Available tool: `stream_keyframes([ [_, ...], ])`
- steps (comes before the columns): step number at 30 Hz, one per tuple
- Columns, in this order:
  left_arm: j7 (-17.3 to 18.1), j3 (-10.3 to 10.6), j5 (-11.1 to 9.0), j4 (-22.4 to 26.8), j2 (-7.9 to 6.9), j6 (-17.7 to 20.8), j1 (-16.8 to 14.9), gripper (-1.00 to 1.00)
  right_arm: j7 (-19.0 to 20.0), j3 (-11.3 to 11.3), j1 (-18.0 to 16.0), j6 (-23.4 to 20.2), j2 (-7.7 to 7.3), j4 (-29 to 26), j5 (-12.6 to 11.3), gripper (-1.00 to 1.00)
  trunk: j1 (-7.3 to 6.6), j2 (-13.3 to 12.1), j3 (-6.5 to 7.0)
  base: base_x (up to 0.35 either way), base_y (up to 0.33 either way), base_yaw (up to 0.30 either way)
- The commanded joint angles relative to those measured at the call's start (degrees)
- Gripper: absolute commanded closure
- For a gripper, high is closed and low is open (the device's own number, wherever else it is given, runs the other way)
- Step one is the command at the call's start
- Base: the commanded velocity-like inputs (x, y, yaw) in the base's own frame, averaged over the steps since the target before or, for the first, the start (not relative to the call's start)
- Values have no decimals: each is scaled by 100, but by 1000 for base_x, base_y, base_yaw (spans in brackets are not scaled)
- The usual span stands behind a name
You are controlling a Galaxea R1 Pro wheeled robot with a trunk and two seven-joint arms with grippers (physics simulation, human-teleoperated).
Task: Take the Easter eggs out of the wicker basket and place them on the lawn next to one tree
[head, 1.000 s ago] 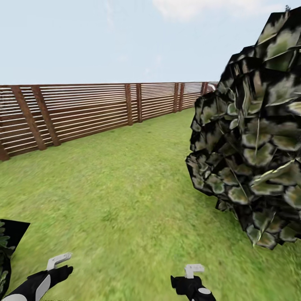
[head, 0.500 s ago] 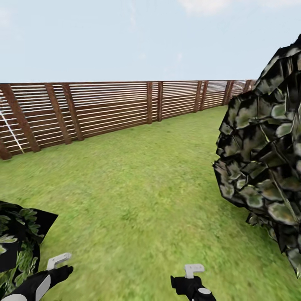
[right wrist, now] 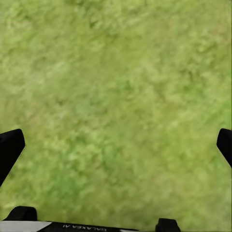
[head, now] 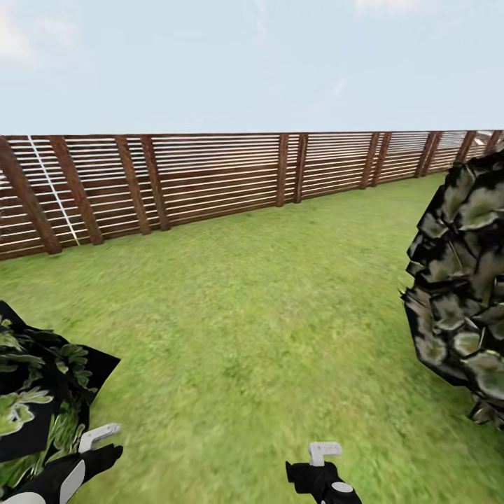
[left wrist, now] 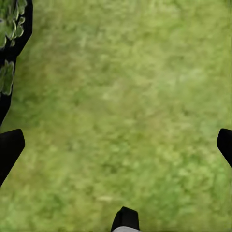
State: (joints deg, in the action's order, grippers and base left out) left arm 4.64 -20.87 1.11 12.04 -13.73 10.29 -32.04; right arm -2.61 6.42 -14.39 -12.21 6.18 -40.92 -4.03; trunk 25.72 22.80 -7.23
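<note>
Lawn (head: 266, 315) open; fence (head: 210, 178) behind, foliage (head: 462, 294) right.

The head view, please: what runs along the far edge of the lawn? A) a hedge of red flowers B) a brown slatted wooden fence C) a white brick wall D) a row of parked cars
B: a brown slatted wooden fence with upright posts runs across the back of the lawn, under a pale sky.
</note>
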Motion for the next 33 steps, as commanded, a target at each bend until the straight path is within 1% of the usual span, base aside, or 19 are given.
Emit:
stream_keyframes([
  [1, 28, -40, 12, 9, 2, 36, -4, -100, -25, 17, -2, -26, -3, -12, -43, -100, 7, 12, -17, 331, 0, 259],
  [6, 28, -38, 16, 9, 4, 35, -4, -100, -17, 11, -2, -13, -10, -13, -51, -100, 7, 12, -42, 332, 0, 234],
  [11, 28, -40, 20, 9, 24, 35, -4, -100, -12, 9, 0, -3, -12, -13, -54, -100, 7, 12, -51, 332, 0, 69],
  [19, 28, -40, 24, 9, 37, 35, -4, -100, -11, 9, -2, -1, -12, -13, -63, -100, 7, 12, -52, 332, 0, 7],
  [25, 28, -40, 31, 9, 37, 33, -4, -100, -11, 4, -2, -1, -12, -12, -113, -100, 7, 12, -63, 332, 0, -13],
  [33, 28, -34, 46, -131, 37, -251, -4, -100, -16, 6, -2, -1, -12, -12, -100, -100, 7, 12, -110, 332, 0, -92],
])
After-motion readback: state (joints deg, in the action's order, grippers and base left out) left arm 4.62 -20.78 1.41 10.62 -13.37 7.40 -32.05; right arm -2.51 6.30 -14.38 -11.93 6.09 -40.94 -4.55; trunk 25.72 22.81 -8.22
